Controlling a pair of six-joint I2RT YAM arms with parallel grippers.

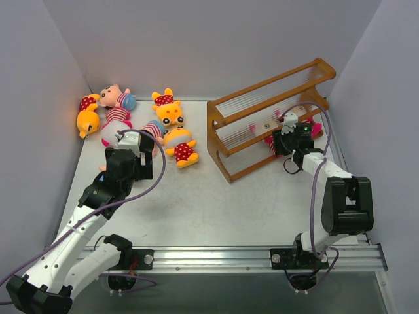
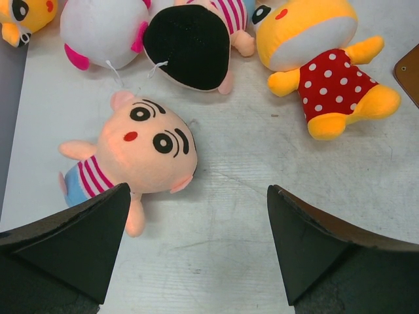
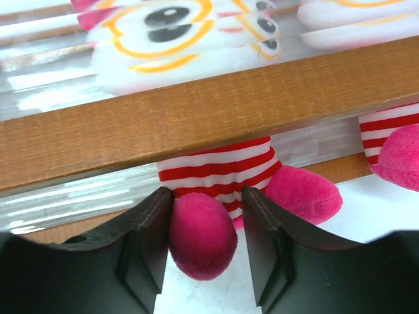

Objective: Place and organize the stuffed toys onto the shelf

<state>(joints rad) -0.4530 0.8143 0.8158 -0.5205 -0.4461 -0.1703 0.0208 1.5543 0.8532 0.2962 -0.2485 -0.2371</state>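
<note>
Several stuffed toys lie at the table's back left: a yellow bear, a peach-faced boy, another yellow bear and a third. My left gripper is open and empty, high over the table just near of a boy doll, whose arm is by my left finger. The shelf stands at the back right. A white-faced striped doll sits on it, legs hanging out. My right gripper is open with its jaws around that doll's magenta leg, the left finger touching it.
In the left wrist view a black-haired doll's head, a white doll and a red polka-dot bear lie beyond the boy. A second magenta-limbed doll sits on the shelf to the right. Grey walls close the table's sides.
</note>
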